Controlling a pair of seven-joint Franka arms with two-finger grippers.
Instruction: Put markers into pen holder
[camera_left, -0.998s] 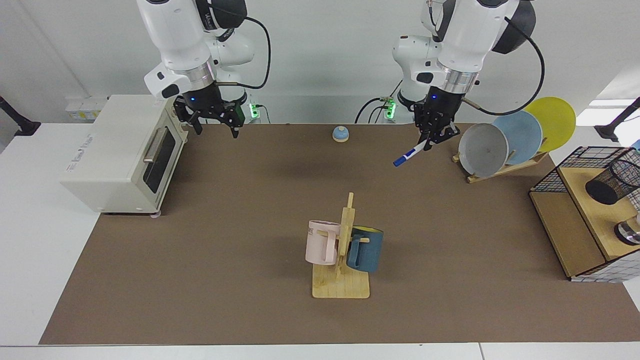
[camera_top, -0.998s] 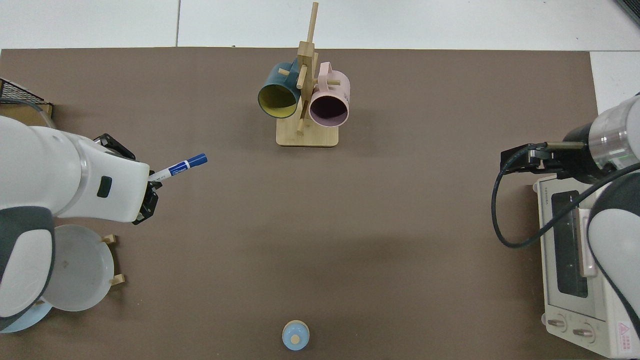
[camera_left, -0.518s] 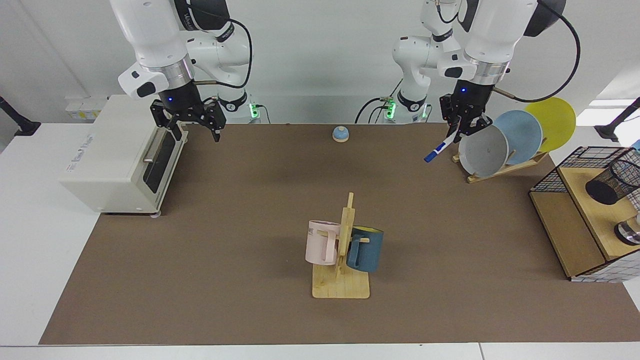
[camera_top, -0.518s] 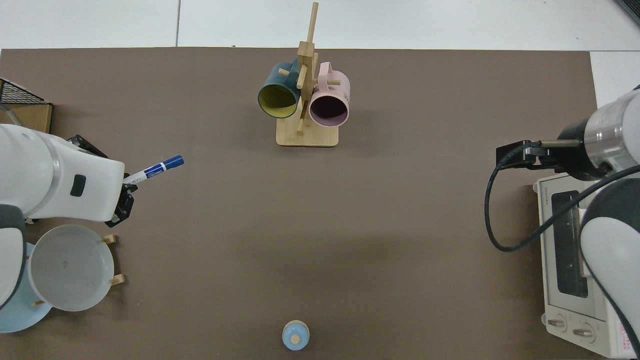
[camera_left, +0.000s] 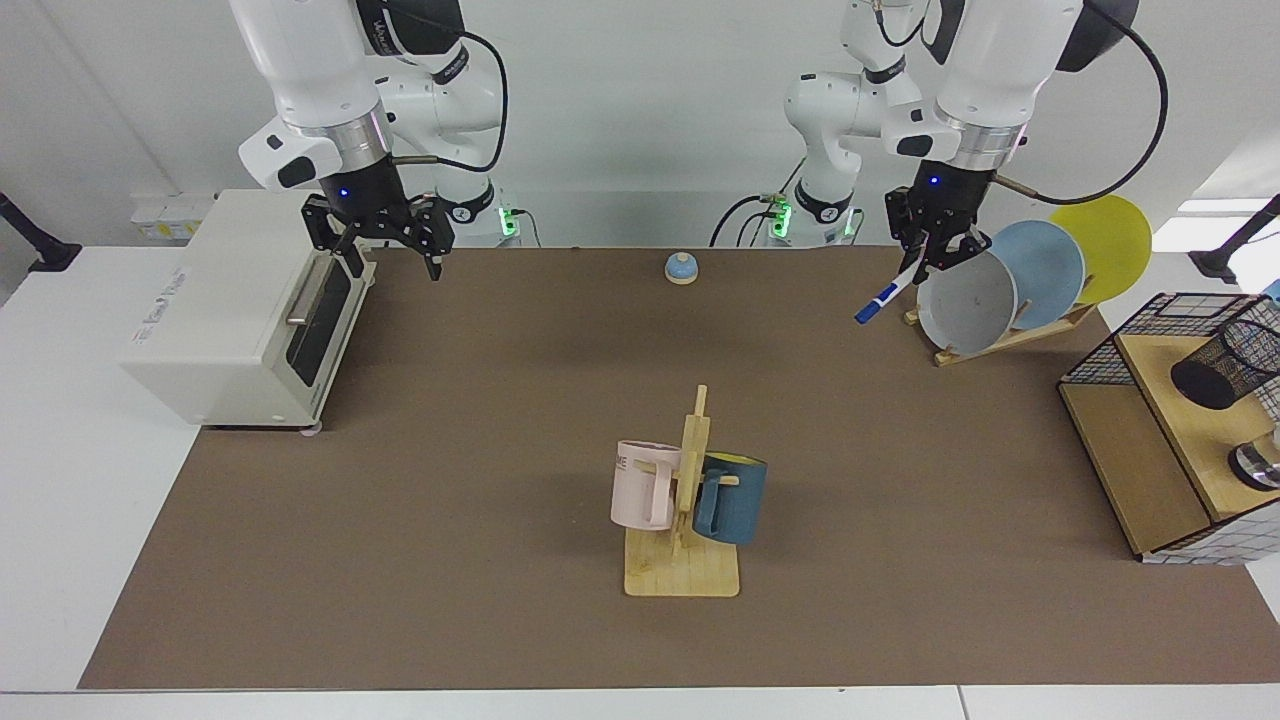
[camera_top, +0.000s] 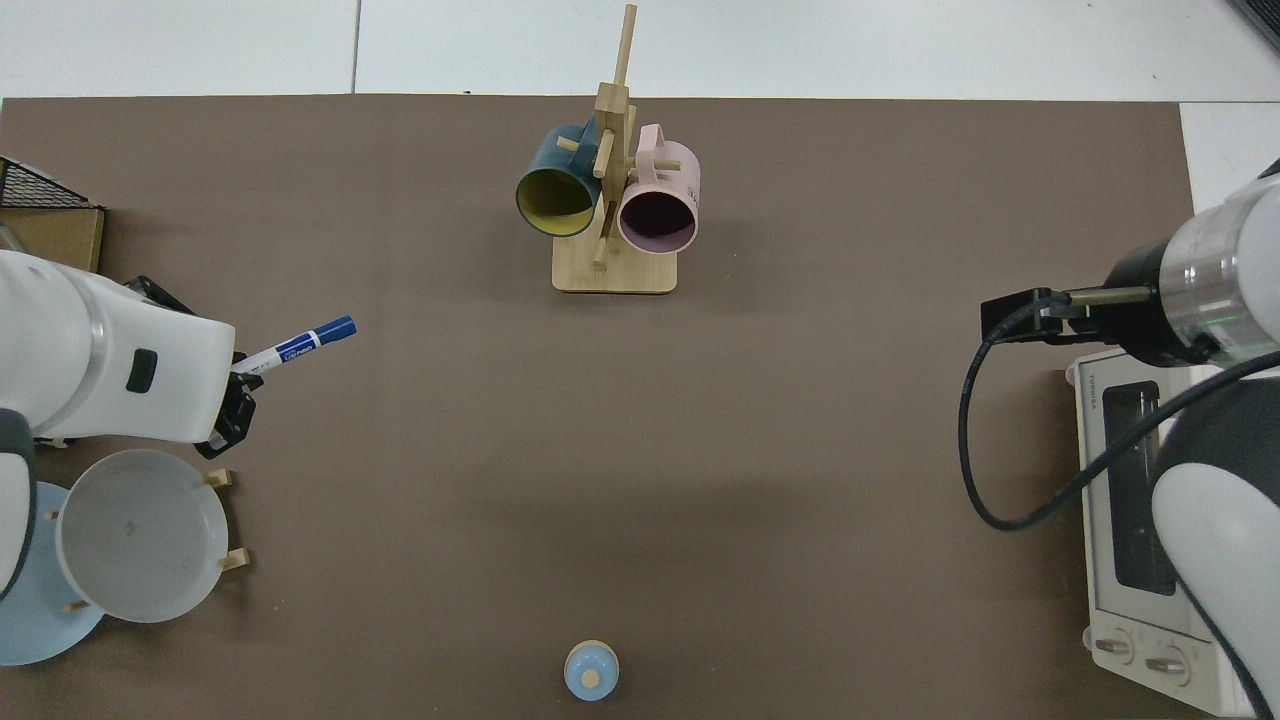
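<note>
- Left tool (camera_left: 925, 262) is clamped on the marker (camera_left: 884, 296), well above the counter (camera_left: 500, 420), just beside the grey plate (camera_left: 966, 301) in the plate rack.
- Marker's long axis is tilted: white barrel up in the jaws, blue cap end hanging down toward 7 o'clock of the tool in the facing view; in the top view the marker (camera_top: 300, 343) sticks out toward 2 o'clock.
- Pen holder (camera_left: 1222, 363), a black mesh cup, sits tipped on the wooden shelf at the counter's edge, inside the black wire rack (camera_left: 1120, 335); its open mouth faces roughly 2 o'clock.
- Key relation: the holder lies at about 4 o'clock of the left tool in the facing view, well apart, with the plate rack between them. The left arm is clearly the nearer one.
- Judgement: next move needs a carry past the plates, then lining the marker's axis up with the tipped mouth; risk is clipping the plates or the rack wire.
- Left arm pose: wrist pointing down, forearm slanting up and back to its base.
- Right tool (camera_left: 385, 243) hangs with its fingers spread, holding nothing, by the toaster oven (camera_left: 230, 310); that arm waits.
</note>
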